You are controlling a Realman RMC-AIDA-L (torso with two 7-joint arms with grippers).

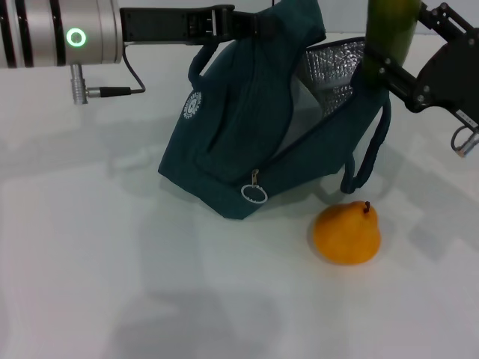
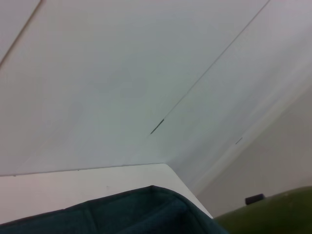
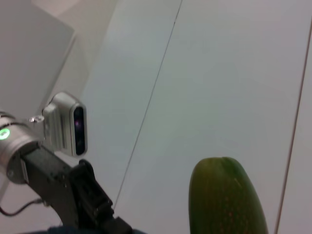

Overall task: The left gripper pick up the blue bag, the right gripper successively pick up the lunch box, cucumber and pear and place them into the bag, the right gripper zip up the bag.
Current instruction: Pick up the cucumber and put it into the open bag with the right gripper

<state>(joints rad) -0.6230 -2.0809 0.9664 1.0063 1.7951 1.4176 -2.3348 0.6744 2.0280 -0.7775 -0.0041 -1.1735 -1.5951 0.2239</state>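
My left pincer, at the top centre of the head view, is clamped on the top edge of the dark blue fabric bag, holding it up with its base on the white desk. My right pincer, upper right, grips the long green cucumber upright over the bag's silver-lined opening. The round orange-yellow pear lies on the desk, lower right, just beside the bag.

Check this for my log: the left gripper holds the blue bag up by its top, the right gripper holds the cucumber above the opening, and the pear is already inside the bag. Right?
One error: the pear is not inside. The head view shows it on the table in front of the blue bag. The left gripper does hold the bag's top, and the right gripper holds the cucumber above the opening.
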